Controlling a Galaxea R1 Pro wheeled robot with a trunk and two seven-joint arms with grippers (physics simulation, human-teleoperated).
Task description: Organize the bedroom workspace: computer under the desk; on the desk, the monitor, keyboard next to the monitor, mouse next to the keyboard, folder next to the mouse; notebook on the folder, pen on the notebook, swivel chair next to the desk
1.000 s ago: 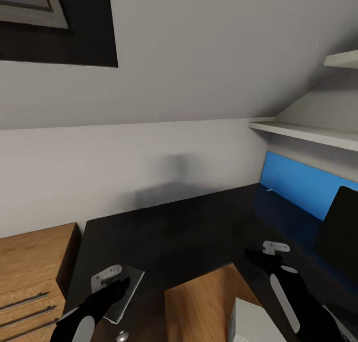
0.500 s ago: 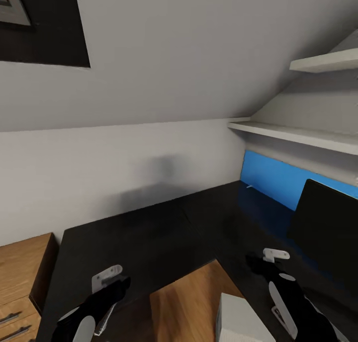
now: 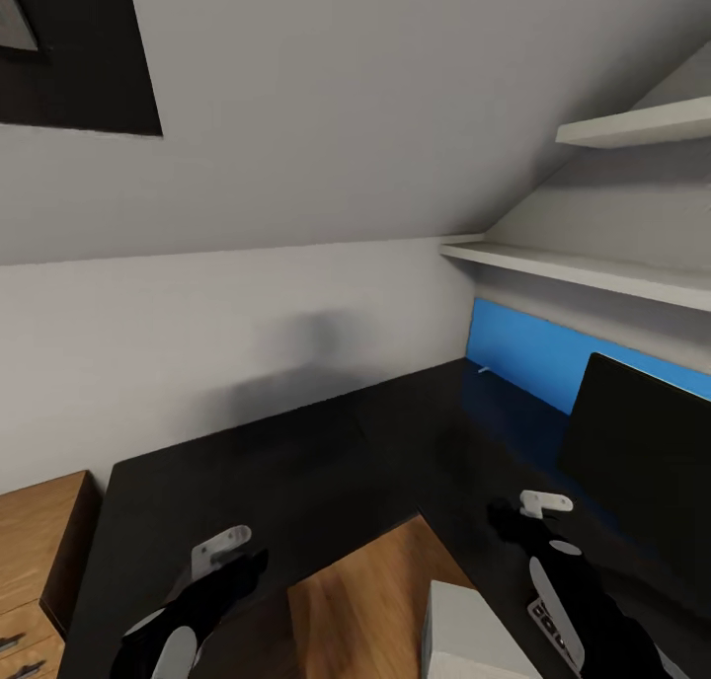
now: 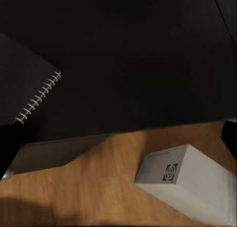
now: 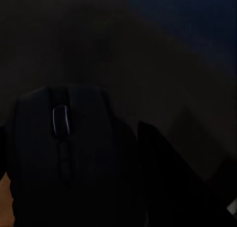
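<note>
Left end effector (image 3: 219, 553): over the bench's (image 3: 296, 462) front edge, open and empty beside the notebook (image 4: 22, 91).
Computer (image 3: 464, 635): on the floor in the bench's inner corner.
Right end effector (image 3: 538, 509): gripping the mouse (image 5: 64, 153).
Monitor (image 3: 642, 462): by the right edge; view has swung right, bringing the keyboard (image 3: 549, 628) in.

Glossy black L-shaped desk (image 3: 326, 462) wraps the corner; black flat-screen monitor (image 3: 642, 457) stands on its right wing, before the bright blue back panel (image 3: 518, 353). Light grey boxy computer tower (image 3: 464, 635) sits on the floor inside the L. Light wooden drawer unit (image 3: 39, 551) lies left of the desk.
</note>
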